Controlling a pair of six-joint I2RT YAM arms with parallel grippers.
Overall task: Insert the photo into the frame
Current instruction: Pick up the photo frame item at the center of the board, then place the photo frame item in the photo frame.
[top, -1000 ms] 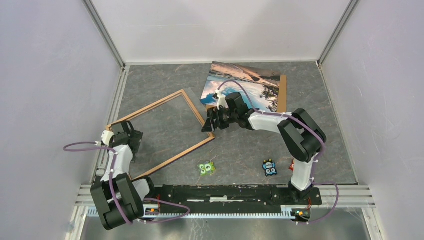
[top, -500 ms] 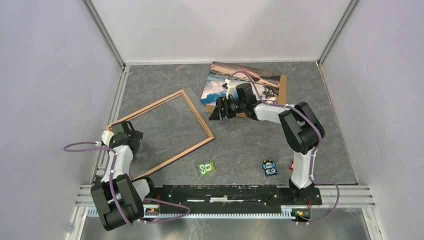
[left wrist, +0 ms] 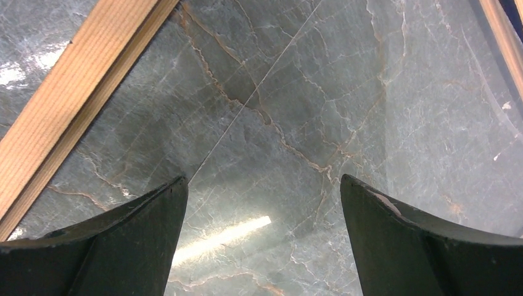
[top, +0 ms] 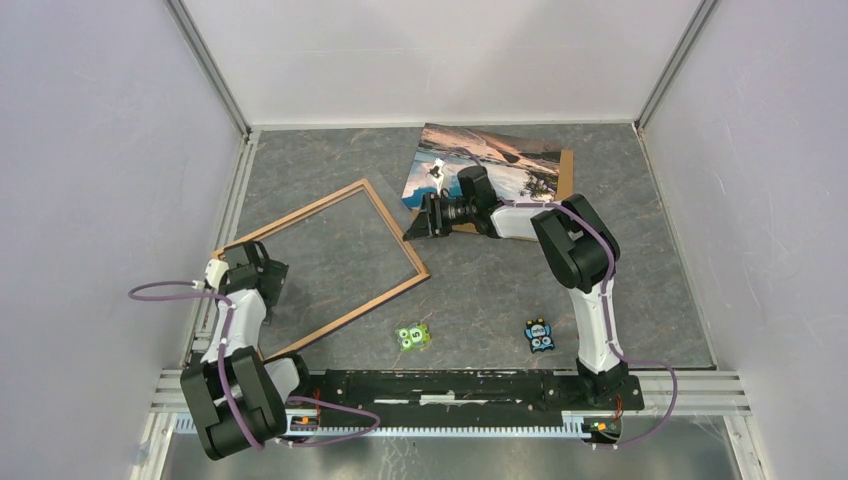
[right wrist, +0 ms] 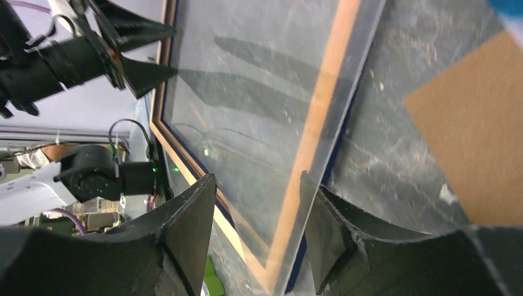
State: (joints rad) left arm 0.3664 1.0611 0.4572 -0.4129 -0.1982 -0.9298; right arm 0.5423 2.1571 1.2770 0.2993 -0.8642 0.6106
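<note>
Light-wood, thin-railed rectangular frame (top: 290,216) lies at eight o'clock from my right gripper (top: 418,226), fingers parted, gripping nothing; my left gripper (left wrist: 263,182) spreads wide above it.

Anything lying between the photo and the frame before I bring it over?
A clear sheet over the frame sticks out into the gap between the photo and the frame. The right gripper sits in that gap, at the photo's near-left corner; the left gripper hovers above the frame's near-left corner.

Left end effector (top: 262,275) low, jaws spread wide; right end effector (top: 418,222) outstretched, jaws partly apart.
</note>
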